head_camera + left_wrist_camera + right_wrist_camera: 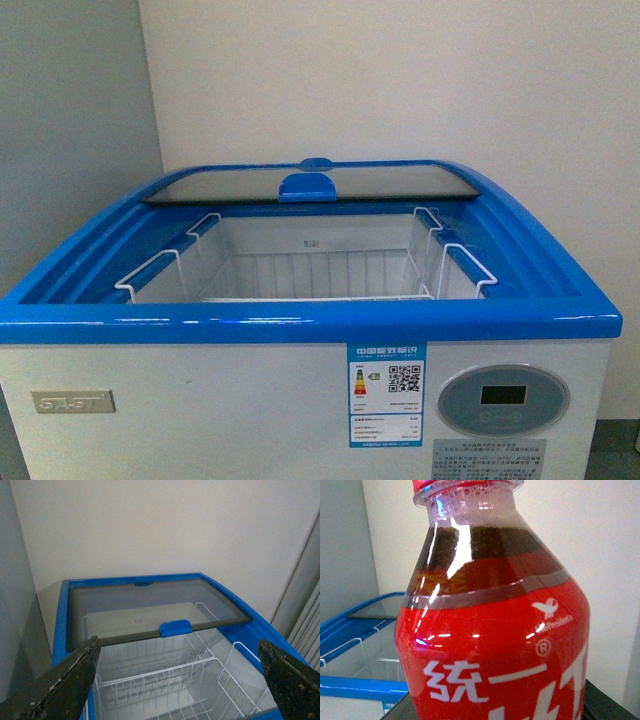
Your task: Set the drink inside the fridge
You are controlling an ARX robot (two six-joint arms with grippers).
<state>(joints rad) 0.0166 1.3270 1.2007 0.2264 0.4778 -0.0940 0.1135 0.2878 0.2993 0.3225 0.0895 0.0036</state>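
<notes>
Blue-rimmed and white-bodied, the fridge [300, 322] fills the front view, its glass lid [230, 186] slid toward the top of the frame and the near half left uncovered. White wire baskets [310, 275] sit inside, with nothing visible in them. An oval display panel [503, 398] sits at the lower right of the front wall, an energy sticker [386, 395] just beside it. In the left wrist view the left end effector [178, 645] hangs above the opening with its dark fingers [65, 685] spread wide and nothing between them. The drink [495, 645] stands upright and fills the right wrist view, red label below dark liquid, with the fridge at the lower left of that frame behind it. Whether the right end effector grips the drink cannot be told.
</notes>
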